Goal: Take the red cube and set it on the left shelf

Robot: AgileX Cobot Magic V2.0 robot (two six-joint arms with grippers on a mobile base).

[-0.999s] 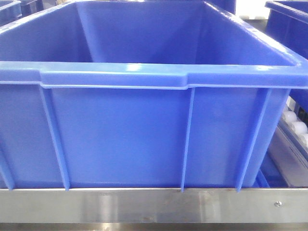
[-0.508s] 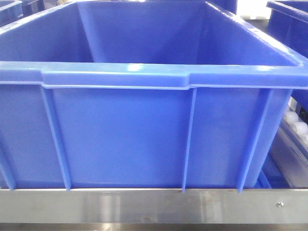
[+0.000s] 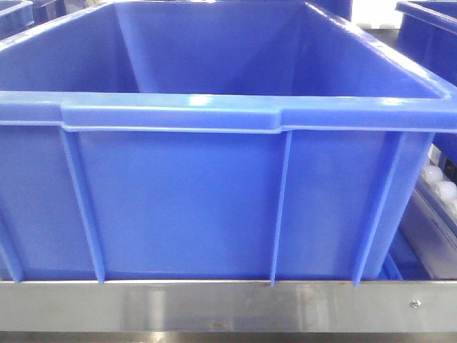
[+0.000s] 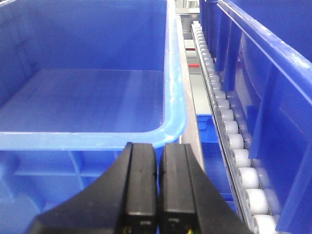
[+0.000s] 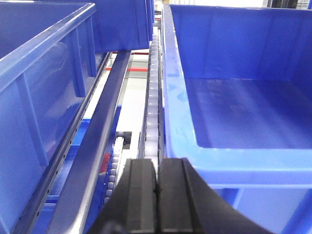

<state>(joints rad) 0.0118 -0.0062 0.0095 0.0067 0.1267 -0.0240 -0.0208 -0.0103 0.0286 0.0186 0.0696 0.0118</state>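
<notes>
I see a crate (image 3: 214,193) standing on the shelf rail (image 3: 228,306), a second crate (image 3: 428,36) behind to its right, rollers (image 3: 439,182) between them.

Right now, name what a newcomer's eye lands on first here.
A big empty blue crate fills the front view, sitting on the steel shelf rail. Beside it runs a track of white rollers. Both wrist views show closed black jaws, the left gripper and the right gripper, holding nothing.
</notes>
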